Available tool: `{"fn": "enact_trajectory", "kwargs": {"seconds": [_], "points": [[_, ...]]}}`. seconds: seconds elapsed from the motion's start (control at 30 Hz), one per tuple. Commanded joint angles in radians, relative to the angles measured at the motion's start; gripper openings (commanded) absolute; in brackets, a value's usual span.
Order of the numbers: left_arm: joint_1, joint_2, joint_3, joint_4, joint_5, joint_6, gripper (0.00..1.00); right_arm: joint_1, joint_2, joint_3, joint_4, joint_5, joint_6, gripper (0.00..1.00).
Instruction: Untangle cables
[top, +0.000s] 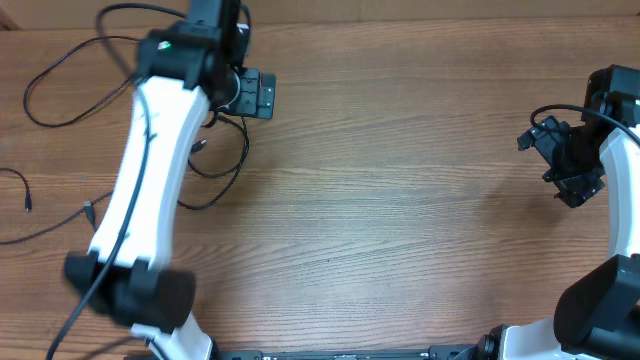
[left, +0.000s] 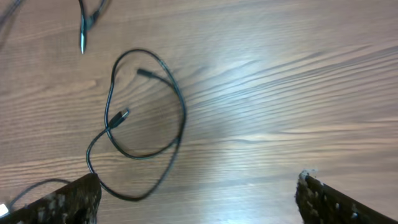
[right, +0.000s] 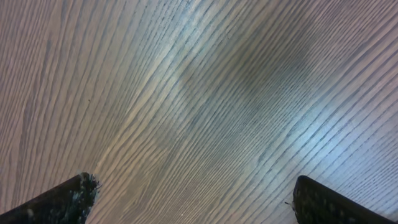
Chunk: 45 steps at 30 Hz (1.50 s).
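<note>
Several thin black cables lie on the left of the wooden table. One loops beside my left arm (top: 245, 150), and another makes a wide loop at the far left (top: 27, 95). In the left wrist view a cable loop (left: 181, 115) crosses itself, with two small plug ends inside it (left: 121, 117). Another plug (left: 83, 40) lies at the top left. My left gripper (top: 258, 95) (left: 199, 199) is open and empty, hovering above the table just beside this loop. My right gripper (top: 570, 165) (right: 194, 193) is open and empty over bare wood at the far right.
Loose cable ends lie near the table's left edge (top: 27, 203) (top: 88, 212). The left arm (top: 150, 170) stretches over part of the cables and hides them. The table (top: 400, 200) is brown wood.
</note>
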Motion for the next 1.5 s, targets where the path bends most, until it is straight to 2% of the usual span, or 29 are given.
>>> {"fn": "enact_trajectory", "kwargs": {"seconds": [0.0, 0.2, 0.33, 0.53, 0.87, 0.97, 1.17, 1.3, 1.47], "points": [[-0.006, -0.172, 0.027, -0.08, 0.078, -0.042, 1.0, 0.002, 0.003, 0.027, 0.002, 0.007, 0.003, 1.0], [-0.006, -0.317, 0.027, -0.242, 0.079, -0.042, 0.99, 0.002, 0.003, 0.027, 0.002, 0.007, 0.003, 1.0], [-0.007, -0.435, 0.017, -0.364, 0.11, -0.093, 1.0, 0.002, 0.003, 0.027, 0.002, 0.007, 0.003, 1.0], [-0.007, -0.592, -0.101, -0.364, 0.248, -0.093, 1.0, 0.002, 0.003, 0.027, 0.002, 0.007, 0.003, 1.0], [-0.006, -0.679, -0.153, -0.364, 0.24, -0.092, 1.0, 0.002, 0.003, 0.027, 0.002, 0.007, 0.003, 1.0], [-0.006, -0.678, -0.153, -0.364, 0.18, -0.089, 0.99, 0.002, 0.003, 0.027, 0.002, 0.007, 0.003, 1.0], [-0.008, -0.677, -0.23, -0.364, 0.164, -0.031, 0.99, 0.002, 0.003, 0.027, 0.002, 0.007, 0.003, 1.0], [0.003, -0.709, -0.372, -0.315, 0.164, 0.056, 0.99, 0.002, 0.003, 0.027, 0.002, 0.007, 0.003, 1.0], [0.042, -0.903, -0.691, -0.073, 0.164, 0.131, 1.0, 0.002, 0.003, 0.027, 0.002, 0.007, 0.003, 1.0]]}}
